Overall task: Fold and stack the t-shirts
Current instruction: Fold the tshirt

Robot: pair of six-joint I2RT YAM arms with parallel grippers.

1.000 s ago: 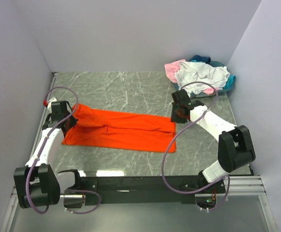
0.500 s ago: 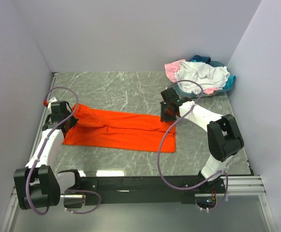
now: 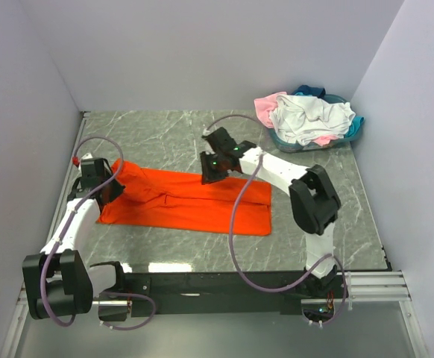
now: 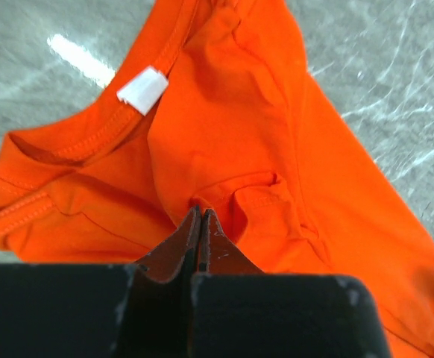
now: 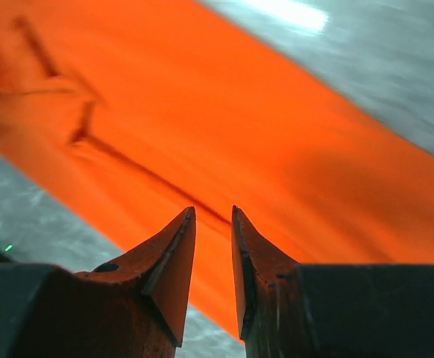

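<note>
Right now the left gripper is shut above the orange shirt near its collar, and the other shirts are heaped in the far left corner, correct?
One slip: the other shirts are heaped in the far right corner, as the top external view shows. The left gripper is shut above the orange shirt near its collar.

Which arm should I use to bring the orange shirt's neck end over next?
Left. The left gripper is shut and empty above the orange t-shirt at its neck end. The right gripper hangs open over the far edge, holding nothing.

The marble table (image 3: 165,138) bears an orange t-shirt (image 3: 191,203) and a shirt heap (image 3: 310,119).
</note>
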